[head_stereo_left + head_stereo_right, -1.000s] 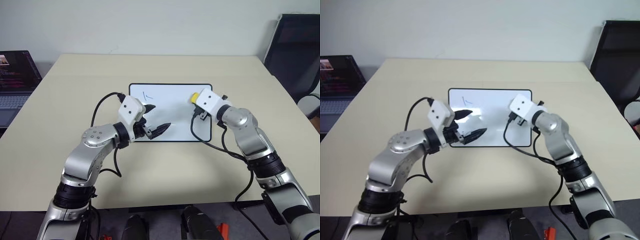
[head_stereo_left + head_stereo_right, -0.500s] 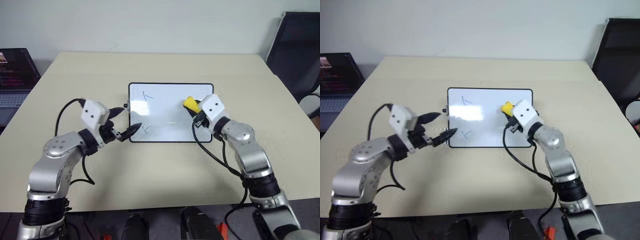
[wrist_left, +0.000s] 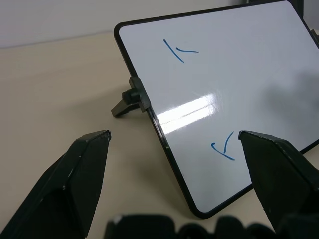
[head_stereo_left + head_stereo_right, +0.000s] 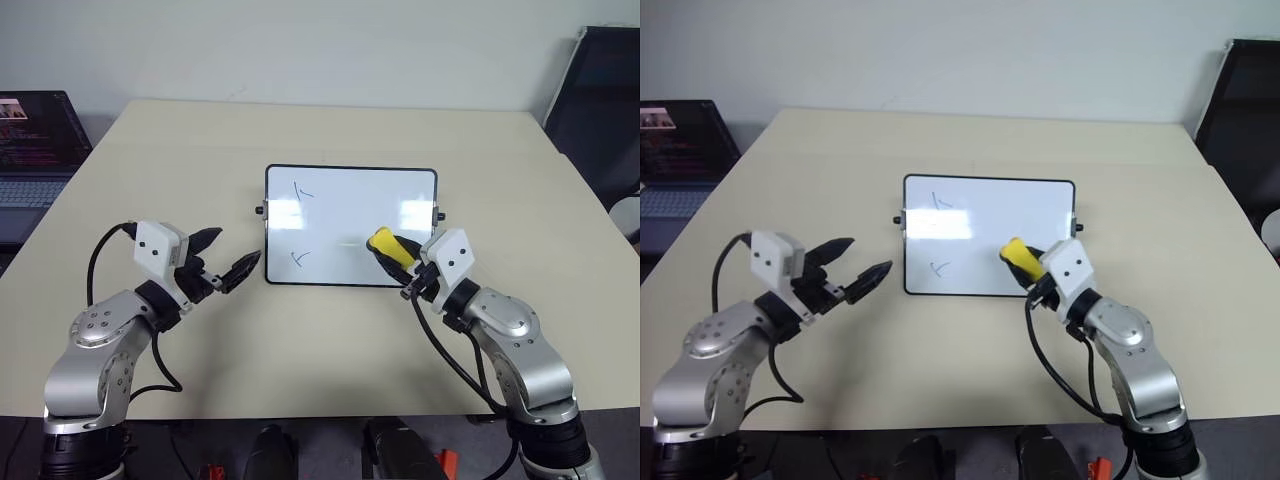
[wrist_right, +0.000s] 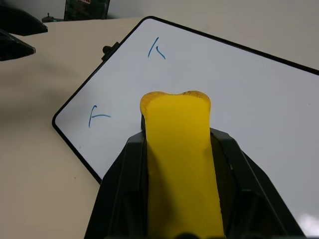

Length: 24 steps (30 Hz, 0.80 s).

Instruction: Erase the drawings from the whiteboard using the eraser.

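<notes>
The whiteboard (image 4: 350, 225) is seen at the centre of the left eye view, propped up at a slant on a beige table (image 4: 330, 350) with its long axis running left to right across the frame. A thin black rounded frame bounds its glossy white face, and a small black knob (image 4: 260, 210) sticks out from its left short side. Bare tabletop is left on every side of the board, with wide open bands toward the top of the frame and along the bottom edge. A laptop (image 4: 35, 150) is seen at the left edge of the frame, off the table, and a dark chair (image 4: 600, 100) at the upper right.

Two drawings remain visible, both thin blue angular strokes in the board's left part: the upper drawing (image 4: 303, 191) near the top left corner and the lower drawing (image 4: 299, 257) near the bottom left corner.

The eraser (image 4: 386, 246), a smooth yellow block, is gripped between the fingers of the right gripper (image 4: 408, 268) over the board's lower right part; its long axis points up and to the left in the frame. Whether it touches the board cannot be told.

The left gripper (image 4: 228, 256) is held with its pointed black fingers spread wide and nothing between them, just left of the board's bottom left corner.
</notes>
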Available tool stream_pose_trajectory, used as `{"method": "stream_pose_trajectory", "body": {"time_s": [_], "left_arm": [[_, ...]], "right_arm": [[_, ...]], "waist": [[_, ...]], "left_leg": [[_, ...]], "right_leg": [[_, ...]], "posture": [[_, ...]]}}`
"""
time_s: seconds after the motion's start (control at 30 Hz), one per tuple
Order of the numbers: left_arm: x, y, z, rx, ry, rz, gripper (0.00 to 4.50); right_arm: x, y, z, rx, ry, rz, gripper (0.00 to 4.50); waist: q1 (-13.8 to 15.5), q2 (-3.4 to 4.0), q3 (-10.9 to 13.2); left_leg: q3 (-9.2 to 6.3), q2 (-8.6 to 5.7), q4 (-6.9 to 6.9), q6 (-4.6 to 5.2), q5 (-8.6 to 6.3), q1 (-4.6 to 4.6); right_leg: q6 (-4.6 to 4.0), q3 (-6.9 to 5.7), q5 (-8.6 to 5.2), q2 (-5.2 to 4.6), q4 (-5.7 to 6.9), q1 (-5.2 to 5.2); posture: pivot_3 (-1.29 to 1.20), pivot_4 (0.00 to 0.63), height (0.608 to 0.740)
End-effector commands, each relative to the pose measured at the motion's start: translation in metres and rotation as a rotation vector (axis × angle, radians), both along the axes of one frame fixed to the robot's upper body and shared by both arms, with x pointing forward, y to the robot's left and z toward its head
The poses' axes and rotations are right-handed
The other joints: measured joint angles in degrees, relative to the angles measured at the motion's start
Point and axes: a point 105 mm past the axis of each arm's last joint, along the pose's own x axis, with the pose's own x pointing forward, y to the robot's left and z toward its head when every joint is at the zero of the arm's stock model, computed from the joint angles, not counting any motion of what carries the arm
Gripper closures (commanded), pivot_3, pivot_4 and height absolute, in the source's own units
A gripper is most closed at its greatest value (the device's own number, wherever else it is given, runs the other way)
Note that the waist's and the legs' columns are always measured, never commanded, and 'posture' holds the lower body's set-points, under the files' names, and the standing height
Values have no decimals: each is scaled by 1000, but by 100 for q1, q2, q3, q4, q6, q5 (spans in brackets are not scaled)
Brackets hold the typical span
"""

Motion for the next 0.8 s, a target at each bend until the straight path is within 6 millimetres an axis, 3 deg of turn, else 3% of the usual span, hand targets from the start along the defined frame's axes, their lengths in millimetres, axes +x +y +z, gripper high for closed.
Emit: {"method": "stream_pose_trajectory", "body": {"time_s": [0.03, 0.5, 0.8], "left_arm": [[-1, 2, 21, 21, -91, 14, 0], [-1, -1, 20, 25, -100, 55, 0], [3, -7, 27, 33, -114, 61, 0]], "right_arm": [[-1, 6, 18, 13, -80, 39, 3198], [14, 39, 32, -51, -158, 109, 3198], [36, 60, 48, -122, -226, 124, 3198]], "waist": [[-1, 0, 0], [2, 0, 0], [5, 0, 0]], "left_leg": [[0, 0, 0, 0, 0, 0], [-1, 1, -3, 0, 0, 0], [-1, 1, -3, 0, 0, 0]], "right_leg": [[0, 0, 1, 0, 0, 0], [2, -3, 2, 0, 1, 0], [31, -5, 19, 0, 3, 0]], "posture": [[0, 150, 740], [0, 150, 740], [0, 150, 740]]}}
